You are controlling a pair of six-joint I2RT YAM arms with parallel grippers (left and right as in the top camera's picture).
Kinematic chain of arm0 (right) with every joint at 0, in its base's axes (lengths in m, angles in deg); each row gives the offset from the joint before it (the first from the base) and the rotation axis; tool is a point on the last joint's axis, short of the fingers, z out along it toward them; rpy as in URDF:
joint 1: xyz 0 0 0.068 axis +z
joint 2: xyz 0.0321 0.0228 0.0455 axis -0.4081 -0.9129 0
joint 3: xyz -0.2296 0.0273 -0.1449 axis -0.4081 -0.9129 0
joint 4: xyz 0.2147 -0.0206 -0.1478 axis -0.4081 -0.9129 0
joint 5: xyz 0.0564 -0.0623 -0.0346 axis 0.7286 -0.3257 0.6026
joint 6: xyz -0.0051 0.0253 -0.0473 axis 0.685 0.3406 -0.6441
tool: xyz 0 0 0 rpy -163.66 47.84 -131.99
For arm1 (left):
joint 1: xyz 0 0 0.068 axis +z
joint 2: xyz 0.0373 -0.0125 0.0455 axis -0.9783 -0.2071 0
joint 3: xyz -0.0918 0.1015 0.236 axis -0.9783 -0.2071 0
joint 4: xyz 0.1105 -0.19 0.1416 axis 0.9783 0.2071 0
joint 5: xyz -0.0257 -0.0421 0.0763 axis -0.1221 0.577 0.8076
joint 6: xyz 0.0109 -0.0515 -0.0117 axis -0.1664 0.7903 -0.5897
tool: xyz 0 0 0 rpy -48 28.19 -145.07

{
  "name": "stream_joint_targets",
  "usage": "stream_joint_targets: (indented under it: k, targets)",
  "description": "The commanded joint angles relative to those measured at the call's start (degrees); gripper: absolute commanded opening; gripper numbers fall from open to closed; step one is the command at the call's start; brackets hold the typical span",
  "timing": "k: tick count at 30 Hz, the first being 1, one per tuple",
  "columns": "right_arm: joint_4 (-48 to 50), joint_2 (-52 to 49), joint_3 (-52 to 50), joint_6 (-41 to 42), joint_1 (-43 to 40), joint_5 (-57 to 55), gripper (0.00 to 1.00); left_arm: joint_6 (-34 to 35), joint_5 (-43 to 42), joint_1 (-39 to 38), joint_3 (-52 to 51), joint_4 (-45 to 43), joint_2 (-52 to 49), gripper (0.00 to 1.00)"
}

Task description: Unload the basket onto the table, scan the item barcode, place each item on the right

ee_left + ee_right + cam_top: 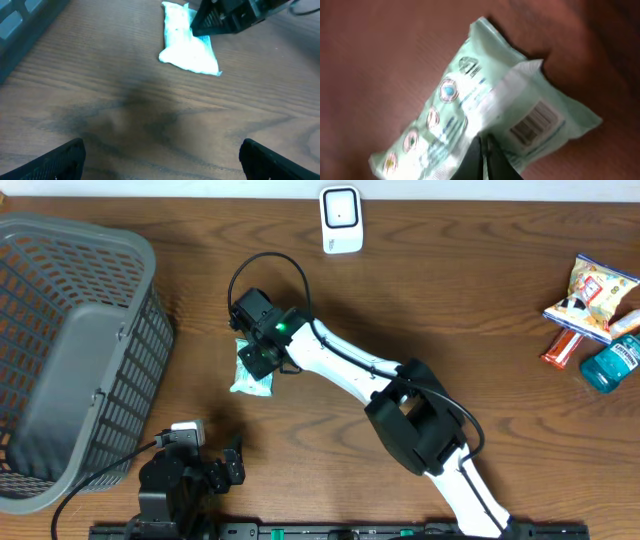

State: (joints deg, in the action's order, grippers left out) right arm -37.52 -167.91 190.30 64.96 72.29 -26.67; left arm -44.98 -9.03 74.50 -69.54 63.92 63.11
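The packet (249, 377) lies flat on the table (470, 300), a little left of centre. Its long axis runs roughly from the far edge toward my side, slightly tilted. In the right wrist view the barcode (534, 122) faces up, on a white panel near one end of the pale green wrapper.

The right gripper (262, 360) sits over the packet's middle with its jaws fully closed. The two fingertips (481, 155) are pressed together against the wrapper. I cannot tell whether any film is pinched between them.

The left gripper (161, 147) is low over bare wood at the near edge, jaws spread wide and holding nothing. The packet lies ahead of it, well apart.

The scanner (341, 220) stands at the far edge, to the right of the packet's line, with open wood between the two. The grey basket (60, 270) fills the left side; its nearest wall is near the packet but not touching. A snack bag (592, 290), an orange tube (561, 348) and a teal bottle (612, 364) cluster by the right edge, well away. The right arm's own body crosses the middle of the table diagonally.
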Motion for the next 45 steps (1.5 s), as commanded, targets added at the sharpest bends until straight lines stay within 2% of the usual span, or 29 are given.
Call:
stream_joint_targets:
  k: [1,6,12,15,16,21,23,27,33,36,41,42,45]
  targets:
    - [-3.4,-1.4,-0.7,-1.1,1.0,1.0,0.01,0.5,-0.3,-0.2,-1.0,2.6,0.0,0.98]
    - [-8.6,0.9,-0.5,2.1,0.5,-6.8,0.01,0.5,-0.3,-0.2,-1.0,2.6,0.0,0.98]
    - [-10.0,10.4,-0.5,2.1,-0.1,-14.0,0.01,0.5,-0.3,-0.2,-1.0,2.6,0.0,0.98]
    - [-6.2,13.0,-0.5,2.1,0.9,-13.0,0.20,0.5,-0.3,-0.2,-1.0,2.6,0.0,0.98]
    - [-3.1,13.2,-0.5,2.1,1.3,-12.1,0.38,0.5,-0.3,-0.2,-1.0,2.6,0.0,0.98]
    - [2.6,10.1,-0.6,2.1,2.1,-9.8,0.56,0.5,-0.3,-0.2,-1.0,2.6,0.0,0.98]
    - [4.5,7.8,-0.6,1.7,3.0,-9.1,0.57,0.5,-0.3,-0.2,-1.0,2.6,0.0,0.98]
    - [7.9,3.0,-0.6,0.8,5.1,-8.8,0.55,0.5,-0.3,-0.2,-1.0,2.6,0.0,0.98]
    - [7.2,-0.5,-0.6,0.6,7.1,-9.9,0.50,0.5,-0.3,-0.2,-1.0,2.6,0.0,0.98]
    - [3.7,-1.3,-0.6,0.8,8.6,-16.0,0.39,0.5,-0.3,-0.2,-1.0,2.6,0.0,0.98]
    - [-9.0,-1.4,-0.6,2.3,10.0,-26.1,0.06,0.5,-0.3,-0.2,-1.0,2.6,0.0,0.98]
    - [-12.2,-1.4,-0.6,3.0,10.0,-27.8,0.02,0.5,-0.3,-0.2,-1.0,2.6,0.0,0.98]
    - [-19.0,-1.4,-0.7,5.2,9.8,-30.8,0.01,0.5,-0.3,-0.2,-1.0,2.6,0.0,0.98]
